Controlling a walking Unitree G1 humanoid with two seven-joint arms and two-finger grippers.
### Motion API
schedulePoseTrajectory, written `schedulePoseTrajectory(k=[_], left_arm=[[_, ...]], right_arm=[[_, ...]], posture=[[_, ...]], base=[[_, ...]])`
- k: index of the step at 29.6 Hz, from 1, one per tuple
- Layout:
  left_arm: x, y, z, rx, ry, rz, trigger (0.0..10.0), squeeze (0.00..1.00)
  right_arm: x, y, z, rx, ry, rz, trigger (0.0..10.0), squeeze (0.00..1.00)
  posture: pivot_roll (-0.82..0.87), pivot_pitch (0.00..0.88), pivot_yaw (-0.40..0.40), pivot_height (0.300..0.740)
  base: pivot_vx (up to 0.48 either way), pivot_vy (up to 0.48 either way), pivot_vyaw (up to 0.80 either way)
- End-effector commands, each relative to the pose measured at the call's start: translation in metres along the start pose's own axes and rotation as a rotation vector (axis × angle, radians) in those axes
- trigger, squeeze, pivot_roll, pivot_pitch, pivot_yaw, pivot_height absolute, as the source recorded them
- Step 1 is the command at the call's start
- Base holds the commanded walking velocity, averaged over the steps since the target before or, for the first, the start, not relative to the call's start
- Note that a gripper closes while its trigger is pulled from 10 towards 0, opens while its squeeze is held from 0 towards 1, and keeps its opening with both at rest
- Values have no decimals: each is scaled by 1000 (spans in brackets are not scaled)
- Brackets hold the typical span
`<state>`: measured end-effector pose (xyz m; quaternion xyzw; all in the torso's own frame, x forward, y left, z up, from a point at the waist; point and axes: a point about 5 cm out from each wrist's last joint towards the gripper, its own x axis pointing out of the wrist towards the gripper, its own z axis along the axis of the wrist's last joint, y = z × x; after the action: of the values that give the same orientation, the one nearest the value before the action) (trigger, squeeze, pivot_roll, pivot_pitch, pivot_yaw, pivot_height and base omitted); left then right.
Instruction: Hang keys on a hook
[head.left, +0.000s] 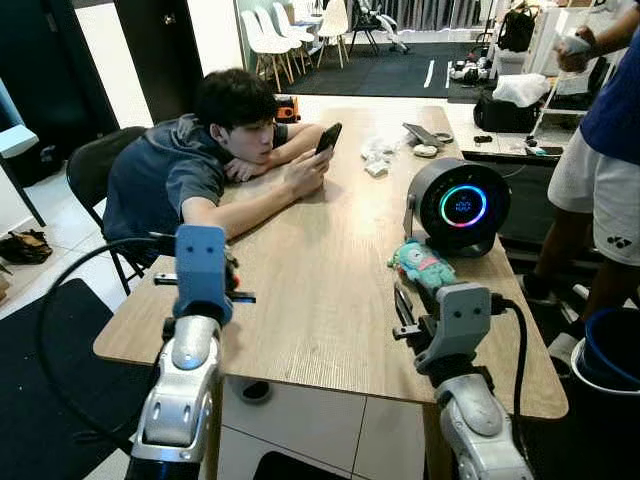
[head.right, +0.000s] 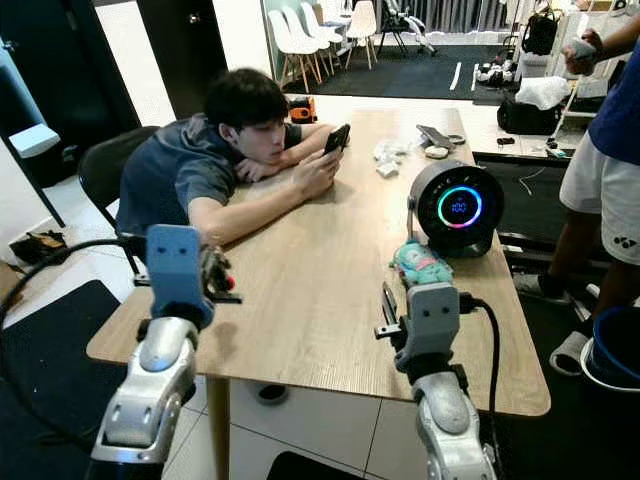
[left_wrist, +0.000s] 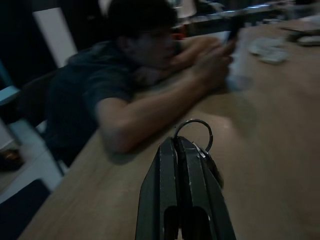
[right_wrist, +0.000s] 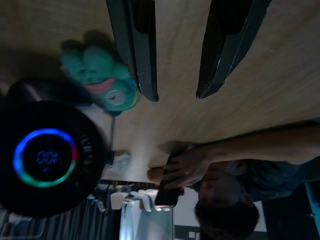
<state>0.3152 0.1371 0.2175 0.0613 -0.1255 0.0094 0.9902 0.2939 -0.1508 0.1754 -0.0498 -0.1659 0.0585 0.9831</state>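
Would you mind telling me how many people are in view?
2: one person seated at the table's left side holding a phone, another standing at its right. Others may be hidden.

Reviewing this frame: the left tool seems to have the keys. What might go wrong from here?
1. The left tool pinches the keys only at its tips, with the key ring sticking out past them; a jolt might shake them loose.
2. A person leans on the table just beyond that arm, so a wide swing might hit their forearm.
3. The open right tool hovers near the green plush toy and the round black device, and might nudge either.
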Motion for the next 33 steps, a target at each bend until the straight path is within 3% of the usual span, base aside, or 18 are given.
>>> schedulePoseTrajectory(k=[1, 7, 12, 33], left_arm=[[-2, 3, -4, 21, 13, -29, 10000, 0], [-13, -1, -16, -31, 107, -176, 10000, 0], [-23, 1, -21, 9, 131, -242, 10000, 0], [-21, -2, -19, 11, 124, -214, 10000, 0]], right_arm=[[-1, -3, -2, -27, -2, -7, 10000, 0], [-14, -9, -20, -84, 62, 5, 10000, 0], [-15, -14, -23, -74, 76, -8, 10000, 0], [-11, -1, -25, -26, 78, 25, 10000, 0]], posture=[[-22, 115, 102, 740], [-14, 112, 110, 740], [-4, 108, 116, 740], [17, 114, 106, 740]], base=[[0, 0, 0], [0, 0, 0], [0, 0, 0], [0, 0, 0]])
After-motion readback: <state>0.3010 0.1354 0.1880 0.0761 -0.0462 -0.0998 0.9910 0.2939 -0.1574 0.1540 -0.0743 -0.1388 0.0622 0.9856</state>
